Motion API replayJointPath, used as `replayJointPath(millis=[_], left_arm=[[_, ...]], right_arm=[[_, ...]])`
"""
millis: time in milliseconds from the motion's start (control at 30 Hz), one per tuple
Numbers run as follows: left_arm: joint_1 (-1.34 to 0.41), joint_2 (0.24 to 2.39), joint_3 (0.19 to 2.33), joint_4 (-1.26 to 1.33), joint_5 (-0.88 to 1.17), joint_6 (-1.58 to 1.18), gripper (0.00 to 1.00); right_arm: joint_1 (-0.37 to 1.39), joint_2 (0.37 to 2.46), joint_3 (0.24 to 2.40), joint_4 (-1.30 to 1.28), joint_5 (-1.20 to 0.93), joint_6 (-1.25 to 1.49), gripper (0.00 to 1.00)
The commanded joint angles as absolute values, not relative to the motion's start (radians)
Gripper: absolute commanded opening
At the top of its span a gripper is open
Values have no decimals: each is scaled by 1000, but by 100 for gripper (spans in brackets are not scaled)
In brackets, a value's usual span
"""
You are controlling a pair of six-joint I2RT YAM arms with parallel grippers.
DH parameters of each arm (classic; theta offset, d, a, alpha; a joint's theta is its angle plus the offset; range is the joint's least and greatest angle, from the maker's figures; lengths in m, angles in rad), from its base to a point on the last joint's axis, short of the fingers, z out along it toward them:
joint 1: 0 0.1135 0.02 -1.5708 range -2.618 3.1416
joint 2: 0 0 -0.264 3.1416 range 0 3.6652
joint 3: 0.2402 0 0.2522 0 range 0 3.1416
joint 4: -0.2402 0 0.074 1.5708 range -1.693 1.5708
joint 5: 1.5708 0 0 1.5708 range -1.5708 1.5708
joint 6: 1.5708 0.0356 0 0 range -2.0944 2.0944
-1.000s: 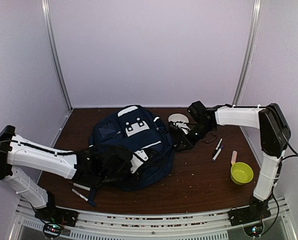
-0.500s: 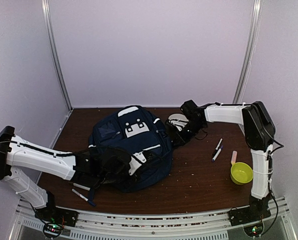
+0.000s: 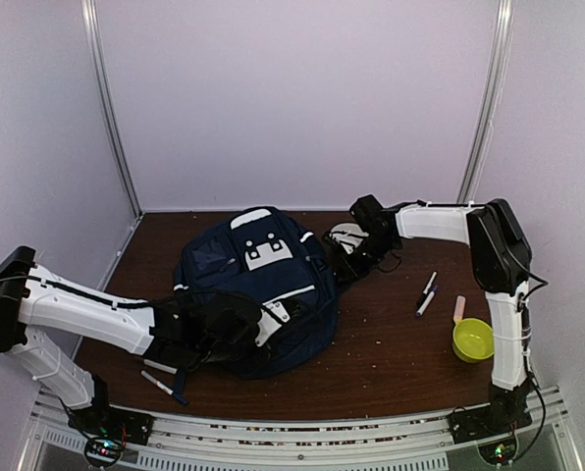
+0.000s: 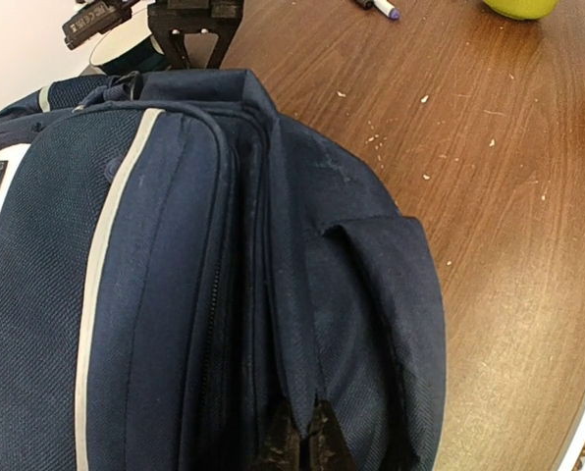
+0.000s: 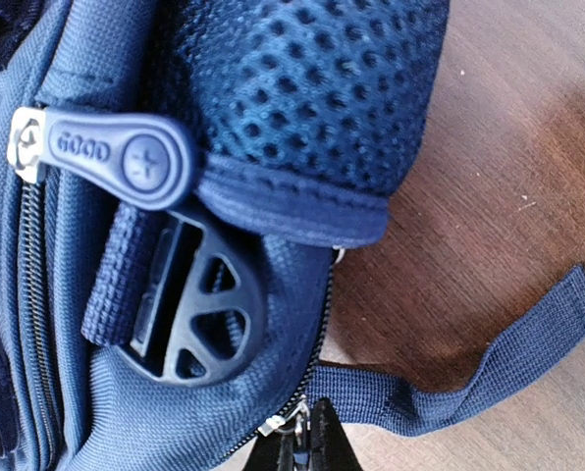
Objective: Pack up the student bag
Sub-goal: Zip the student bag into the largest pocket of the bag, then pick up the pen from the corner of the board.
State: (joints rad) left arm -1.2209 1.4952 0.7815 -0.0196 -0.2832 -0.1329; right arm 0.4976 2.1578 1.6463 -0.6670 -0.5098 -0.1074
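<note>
bench: right end effector (image 5: 307,444) slid up-left along student bag (image 3: 234,270).
both pinched on it, left end effector (image 4: 297,440) anchoring; zip likely opening.

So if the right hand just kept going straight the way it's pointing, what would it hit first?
The student bag itself: the right hand appears to grip a zipper on its side, and straight ahead lies navy fabric, with a black plastic buckle off to the left. Depth to the buckle is unclear.

A yellow-green bowl (image 3: 474,339), a pink stick (image 3: 458,308) and two pens (image 3: 425,302) lie on the brown table (image 3: 391,363).
</note>
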Motion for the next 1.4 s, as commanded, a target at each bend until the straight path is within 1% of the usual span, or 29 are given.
replayJointPath(millis=[0, 100, 133, 167, 200, 267, 367, 400, 500, 633, 733, 900, 967, 1033, 1167, 1233, 1367], left_arm=[[-1224, 1506, 798, -36, -288, -146, 0], [-1224, 1507, 799, -37, -302, -149, 0], [-1224, 1508, 801, -42, -310, -152, 0], [-1224, 1508, 805, -48, -315, -155, 0], [-1224, 1507, 810, -55, -320, -158, 4], [-1224, 1502, 825, -81, -342, -179, 19], [-1224, 1478, 849, -125, -359, -208, 37], [-1224, 1464, 853, -144, -368, -221, 41], [-1223, 1409, 870, -233, -428, -284, 47], [-1207, 1346, 911, -446, -544, -445, 51], [-1164, 1290, 920, -634, -574, -618, 52], [-1045, 1190, 862, -836, -525, -853, 56], [-994, 1139, 823, -883, -501, -911, 55], [-946, 1081, 777, -915, -479, -964, 52], [-842, 985, 699, -950, -399, -1006, 51], [-821, 952, 678, -920, -383, -950, 51], [-819, 933, 660, -775, -352, -748, 56]], right_arm=[[452, 2162, 1673, -577, -399, -71, 0], [448, 2144, 1660, -577, -422, -69, 0], [447, 2133, 1653, -576, -431, -69, 1], [446, 2120, 1647, -577, -443, -74, 4], [445, 2107, 1641, -583, -456, -79, 6], [444, 2077, 1634, -603, -467, -83, 15], [441, 2010, 1604, -621, -468, -93, 26], [438, 1982, 1588, -622, -468, -96, 29], [434, 1901, 1544, -629, -464, -107, 35], [434, 1788, 1485, -624, -488, -129, 37], [437, 1718, 1448, -606, -552, -138, 37], [449, 1646, 1419, -593, -688, -164, 36], [465, 1625, 1416, -612, -715, -203, 35], [482, 1617, 1418, -636, -694, -244, 34], [528, 1614, 1415, -708, -654, -351, 33], [563, 1613, 1397, -730, -635, -398, 33], [660, 1608, 1349, -719, -554, -481, 33]])
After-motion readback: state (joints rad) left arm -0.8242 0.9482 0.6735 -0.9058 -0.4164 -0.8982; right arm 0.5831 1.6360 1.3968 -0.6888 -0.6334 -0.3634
